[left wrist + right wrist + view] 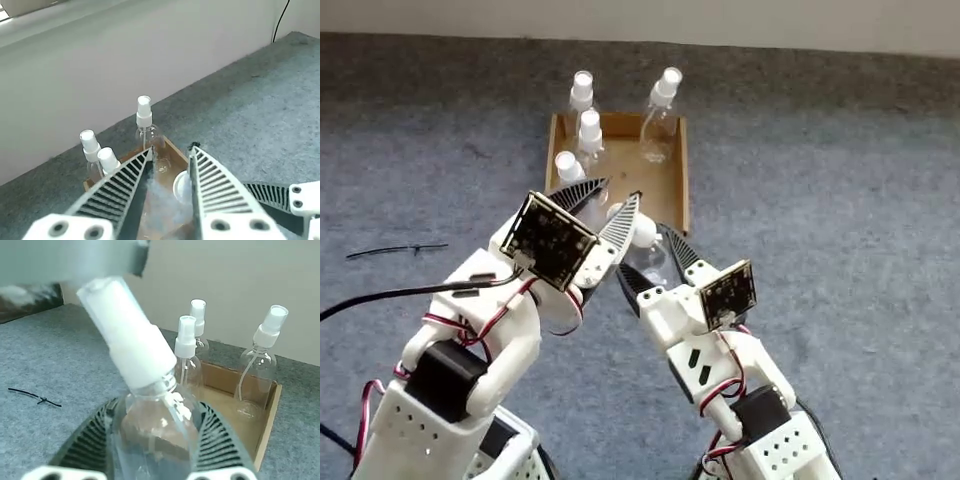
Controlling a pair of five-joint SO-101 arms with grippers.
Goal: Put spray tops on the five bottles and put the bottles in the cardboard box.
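My right gripper [647, 256] is shut on a clear bottle [155, 440] just in front of the cardboard box [675, 185]. A white spray top [127, 337] sits tilted on the bottle's neck. My left gripper [172, 148] hangs open over that bottle, with the spray top [182, 187] close by the inside of one finger. Several capped bottles stand in the box: two at the far left [582, 95] [590, 133], one at the near left [568, 168], one at the far right [662, 115].
A black cable tie [395, 250] lies on the grey carpet to the left of the arms. The near right part of the box floor [220, 400] is bare. A pale wall [125, 60] runs behind the box.
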